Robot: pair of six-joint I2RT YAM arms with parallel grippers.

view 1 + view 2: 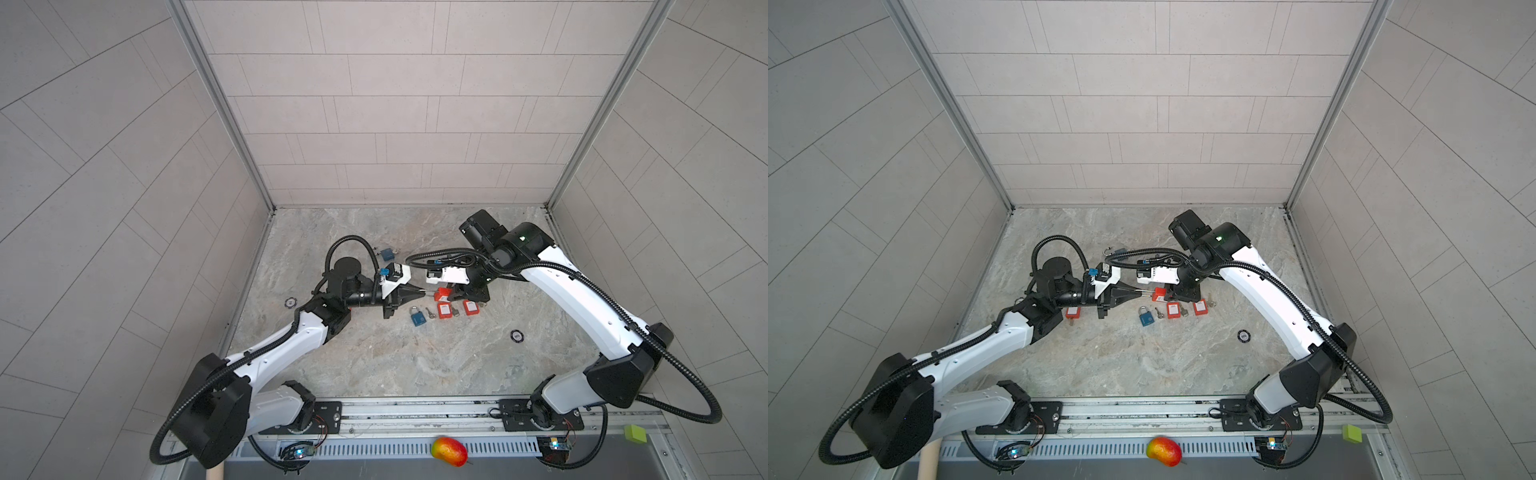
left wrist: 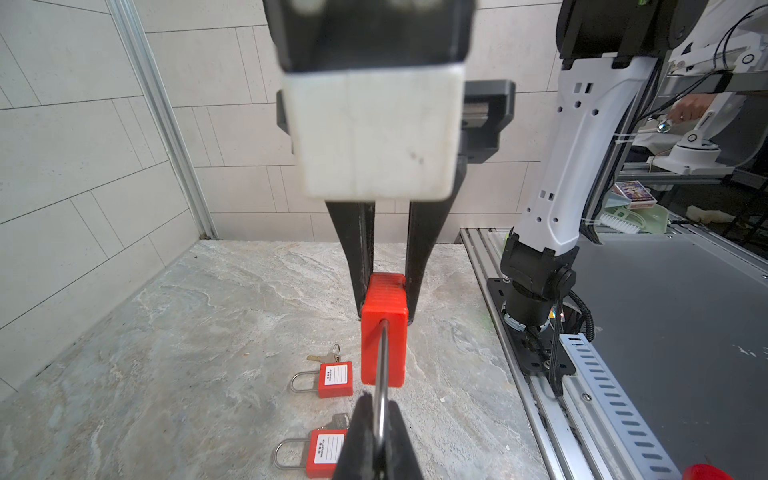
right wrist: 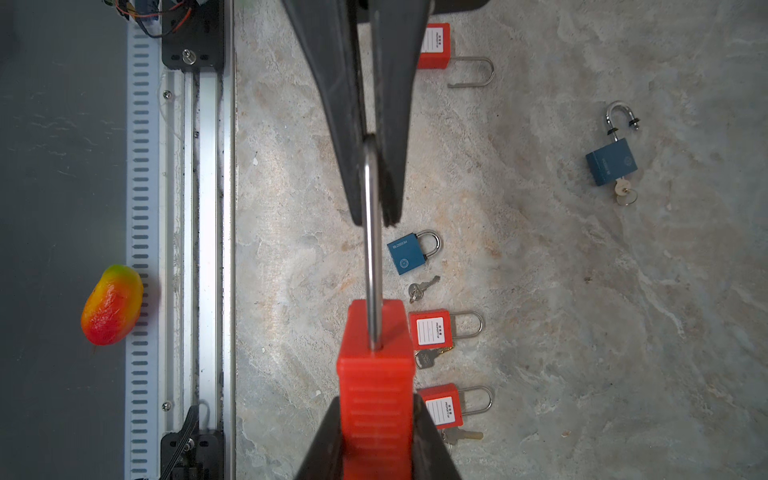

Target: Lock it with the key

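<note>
Left gripper, at centre in a top view, is pinched tight on the steel shackle of a red padlock, whose body the right gripper clamps.

Left wrist view: the shackle rises from bottom centre into the red body at mid-frame.

Right wrist view: a loose key lies mid-frame on the table. A skewed push could likely jam the shackle or let the thin steel slip.

Red-yellow mango, well apart from a green, perhaps foam, block

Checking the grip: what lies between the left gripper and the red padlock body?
Only its steel shackle, pinched by the left gripper, entering the red padlock body; both wrist views show it.
</note>
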